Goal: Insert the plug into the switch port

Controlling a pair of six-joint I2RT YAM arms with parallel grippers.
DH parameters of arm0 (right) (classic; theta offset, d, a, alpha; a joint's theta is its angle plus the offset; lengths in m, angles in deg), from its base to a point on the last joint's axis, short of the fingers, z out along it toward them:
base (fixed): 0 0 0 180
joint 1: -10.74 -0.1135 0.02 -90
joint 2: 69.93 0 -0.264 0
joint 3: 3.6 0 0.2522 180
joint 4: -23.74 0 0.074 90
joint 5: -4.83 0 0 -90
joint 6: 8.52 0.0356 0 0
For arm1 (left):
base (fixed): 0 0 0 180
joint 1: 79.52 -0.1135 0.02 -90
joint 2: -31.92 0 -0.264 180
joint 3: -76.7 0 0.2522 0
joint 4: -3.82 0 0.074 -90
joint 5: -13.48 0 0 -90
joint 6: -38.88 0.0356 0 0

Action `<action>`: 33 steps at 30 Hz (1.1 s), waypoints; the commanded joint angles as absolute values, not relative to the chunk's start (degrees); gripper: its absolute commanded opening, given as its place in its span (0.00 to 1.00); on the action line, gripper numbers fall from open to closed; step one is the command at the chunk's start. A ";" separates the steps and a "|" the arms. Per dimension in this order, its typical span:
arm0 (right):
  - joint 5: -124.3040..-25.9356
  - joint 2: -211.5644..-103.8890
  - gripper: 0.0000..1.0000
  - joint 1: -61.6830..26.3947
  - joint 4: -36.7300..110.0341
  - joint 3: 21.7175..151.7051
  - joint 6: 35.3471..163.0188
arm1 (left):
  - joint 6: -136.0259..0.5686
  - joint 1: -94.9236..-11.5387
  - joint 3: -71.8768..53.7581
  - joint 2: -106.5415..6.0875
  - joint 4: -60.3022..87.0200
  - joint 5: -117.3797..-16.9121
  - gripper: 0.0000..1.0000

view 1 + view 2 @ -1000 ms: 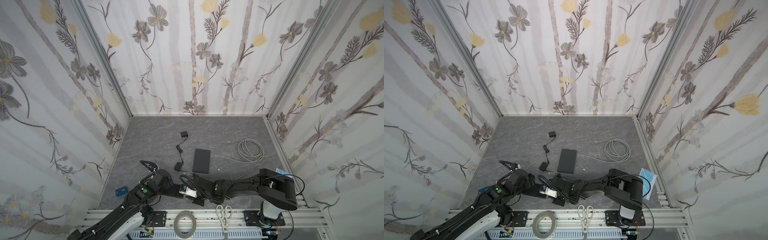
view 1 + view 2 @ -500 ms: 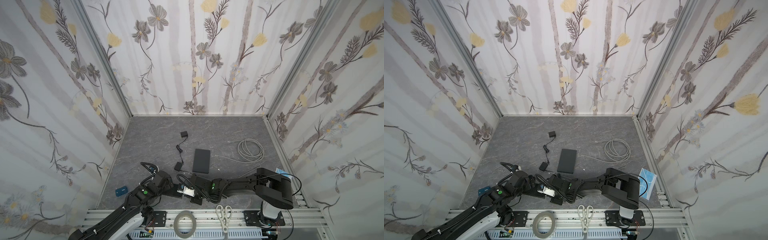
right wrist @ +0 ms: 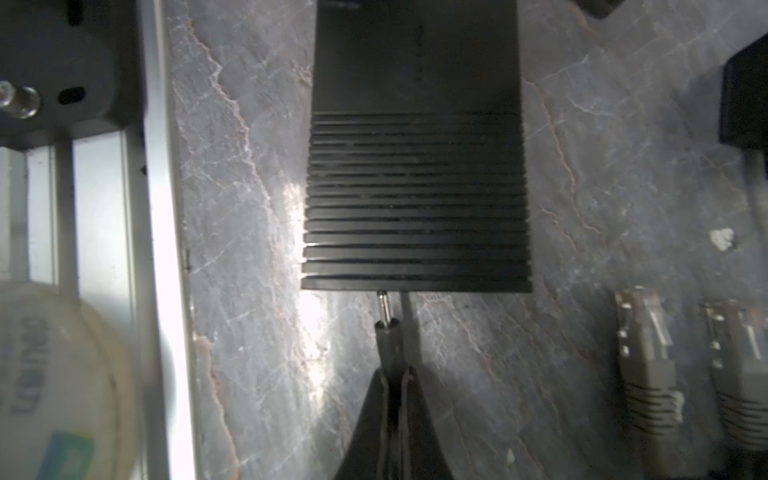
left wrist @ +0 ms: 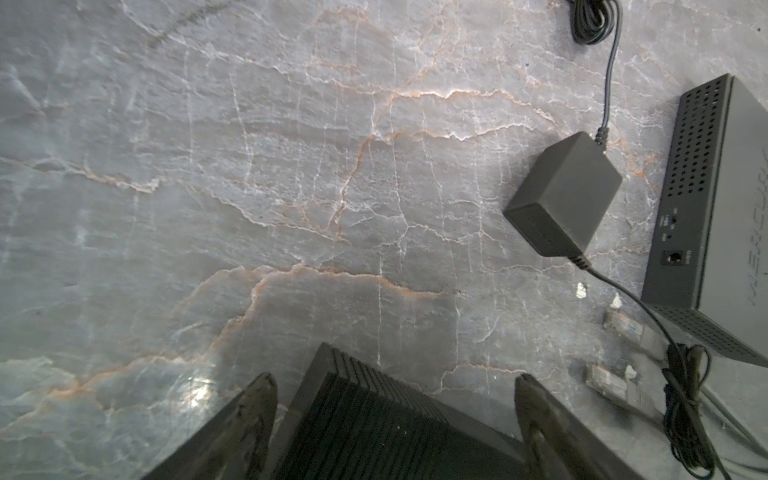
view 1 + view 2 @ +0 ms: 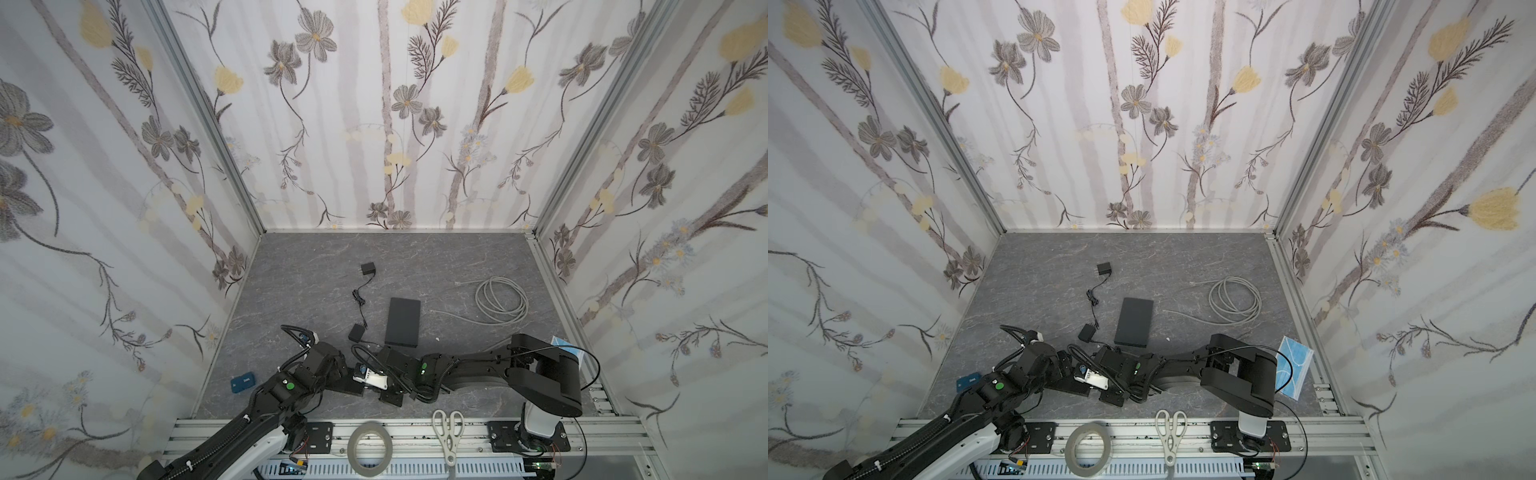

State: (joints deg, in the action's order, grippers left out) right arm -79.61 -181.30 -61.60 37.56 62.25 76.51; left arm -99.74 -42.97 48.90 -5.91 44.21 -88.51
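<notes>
The switch (image 3: 415, 187), a flat black box with a ribbed top, lies near the front rail (image 5: 347, 385) (image 5: 1073, 386). My right gripper (image 3: 395, 372) is shut on the thin black barrel plug (image 3: 387, 332). The plug's metal tip meets the switch's near edge; how deep it sits cannot be told. My left gripper (image 4: 395, 382) is open, with one finger on each side of the switch's (image 4: 374, 415) other end and not touching it. In both top views the two grippers meet over the switch from either side.
A black power adapter (image 4: 563, 195) and a second black box marked MERCURY (image 4: 727, 208) lie just behind. Two grey network connectors (image 3: 644, 353) rest beside the plug. A grey cable coil (image 5: 500, 299) is at the back right. A tape roll (image 5: 370, 440) and scissors (image 5: 447, 428) sit on the front rail.
The right arm has shifted slightly left, toward the switch, with the plug still held. The left arm has barely moved and its gripper stays open.
</notes>
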 commanded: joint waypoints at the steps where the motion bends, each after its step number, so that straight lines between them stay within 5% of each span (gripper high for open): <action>1: -81.22 -181.80 0.00 -61.35 38.60 63.22 76.59 | -100.52 -43.00 49.05 -5.96 43.15 -88.43 0.90; 33: -79.11 -183.88 0.00 -61.69 40.33 65.14 73.99 | -100.86 -43.04 48.88 -6.12 43.39 -88.36 0.90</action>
State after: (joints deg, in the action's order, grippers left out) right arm -78.23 -182.85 -61.53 39.48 64.57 74.30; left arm -99.72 -42.99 48.83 -6.32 44.12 -89.40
